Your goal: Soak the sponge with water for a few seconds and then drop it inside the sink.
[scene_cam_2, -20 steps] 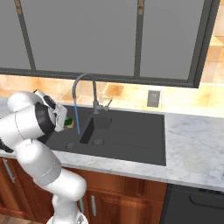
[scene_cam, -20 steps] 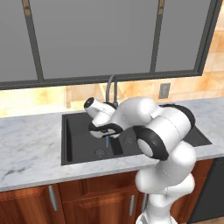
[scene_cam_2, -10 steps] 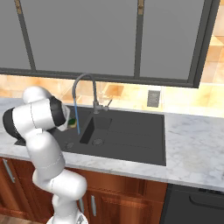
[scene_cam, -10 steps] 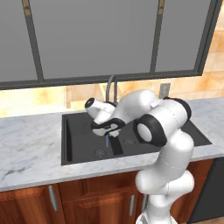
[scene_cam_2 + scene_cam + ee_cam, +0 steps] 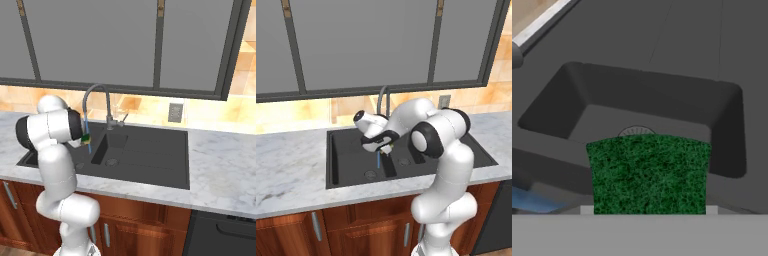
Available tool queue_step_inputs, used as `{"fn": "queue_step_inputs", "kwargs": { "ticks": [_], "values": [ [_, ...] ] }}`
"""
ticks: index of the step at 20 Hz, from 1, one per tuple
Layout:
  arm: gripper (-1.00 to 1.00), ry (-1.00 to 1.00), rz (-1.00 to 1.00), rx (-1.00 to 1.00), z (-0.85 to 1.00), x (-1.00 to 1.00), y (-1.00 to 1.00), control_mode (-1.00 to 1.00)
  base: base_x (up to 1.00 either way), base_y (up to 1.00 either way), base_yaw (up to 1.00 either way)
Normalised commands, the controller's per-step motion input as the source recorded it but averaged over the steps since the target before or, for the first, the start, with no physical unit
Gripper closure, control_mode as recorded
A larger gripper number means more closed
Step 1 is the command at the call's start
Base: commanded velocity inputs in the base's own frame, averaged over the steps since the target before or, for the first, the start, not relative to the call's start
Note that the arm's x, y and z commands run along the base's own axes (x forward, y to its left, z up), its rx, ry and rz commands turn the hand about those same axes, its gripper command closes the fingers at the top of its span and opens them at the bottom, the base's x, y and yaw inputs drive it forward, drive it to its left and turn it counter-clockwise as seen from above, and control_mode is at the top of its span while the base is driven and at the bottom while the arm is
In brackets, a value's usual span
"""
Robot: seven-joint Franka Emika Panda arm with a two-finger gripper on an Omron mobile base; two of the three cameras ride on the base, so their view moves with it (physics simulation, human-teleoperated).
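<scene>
Presently | pincer (image 5: 385, 148) clamped on sponge (image 5: 648, 173), green face showing | held over sink (image 5: 351, 160) | water (image 5: 89, 140) stream at sponge's 3 o'clock, right base view.

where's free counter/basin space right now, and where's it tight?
Free: the marble counter right of the sink, out to the wall outlet; the counter stretch left of the sink; the basin floor around the drain. Tight: under the faucet, where the gripper holds the sponge at the water.
</scene>
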Motion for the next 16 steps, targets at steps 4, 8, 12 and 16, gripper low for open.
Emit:
{"fn": "queue_step_inputs", "kwargs": {
  "ticks": [4, 8, 12, 16],
  "values": [
    [1.00, 0.00, -0.02, 0.00, -0.12, 0.03, 0.08, -1.00, 0.00, 0.00, 0.00],
    [1.00, 0.00, -0.02, 0.00, -0.19, 0.10, 0.14, -1.00, 0.00, 0.00, 0.00],
    [1.00, 0.00, -0.02, 0.00, -0.18, 0.15, 0.13, -1.00, 0.00, 0.00, 0.00],
    [1.00, 0.00, -0.02, 0.00, -0.17, 0.18, 0.04, -1.00, 0.00, 0.00, 0.00]
  ]
}}
